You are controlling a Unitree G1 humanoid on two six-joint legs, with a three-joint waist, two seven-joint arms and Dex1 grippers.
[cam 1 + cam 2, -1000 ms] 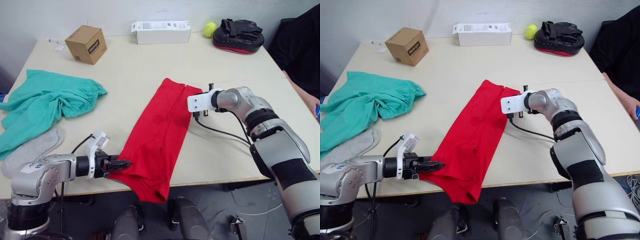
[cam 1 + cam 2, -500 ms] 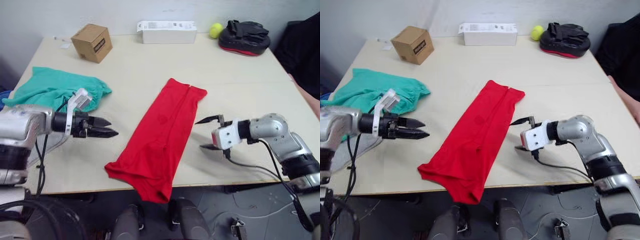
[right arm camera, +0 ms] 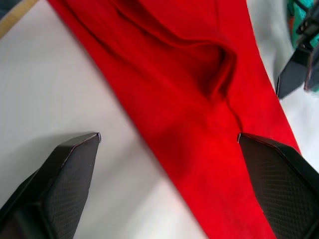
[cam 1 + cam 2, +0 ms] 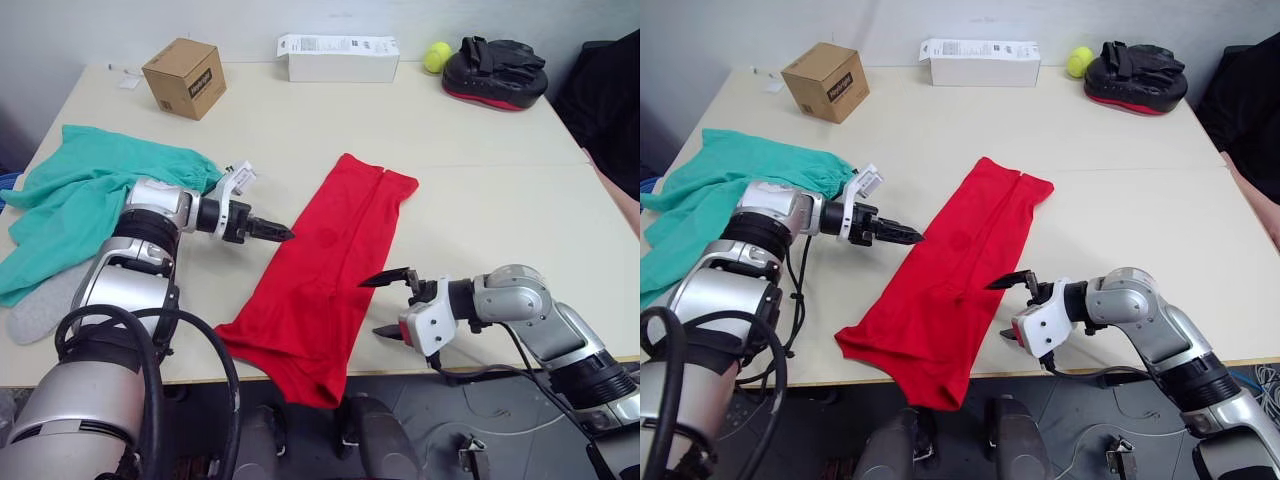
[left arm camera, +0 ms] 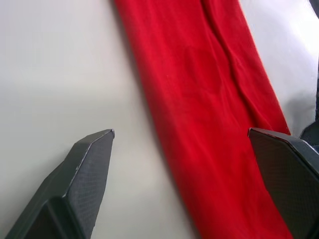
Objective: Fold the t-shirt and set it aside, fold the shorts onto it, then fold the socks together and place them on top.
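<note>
Bright red short-sleeved cloth t-shirt point(image 4: 325, 275) lying as a long narrow strip, sides already turned in, running slantwise between the two tools; near end hanging a little over the tabletop point(image 4: 480, 190) edge. Placed so, probably, for a lengthwise fold: one tool at each long edge.

Left tool point(image 4: 272, 233) just beside the strip's left edge about midway along, black fingers spread wide in its wrist view, one over bare tabletop, the other over red cloth, gripping nothing. Right tool point(image 4: 388, 305) just beside the opposite edge toward the near end, fingers likewise apart and empty, straddling the cloth's border and a small pucker point(image 3: 219, 64). Likely poised to pinch both edges.

Behind the left tool, teal-green soft cloth shorts point(image 4: 85, 195) heaped untouched; nearer, a light grey knit sock point(image 4: 40, 305) partly under them.

Well beyond both tools along the far edge of the pale, matt tabletop: brown cardboard box point(image 4: 184, 77), white oblong carton point(image 4: 338, 58), yellow-green ball point(image 4: 436, 55), black-and-red padded mitt point(image 4: 497, 72). Plain light wall behind; a dark-clothed person point(image 4: 615, 110) at the right side.
</note>
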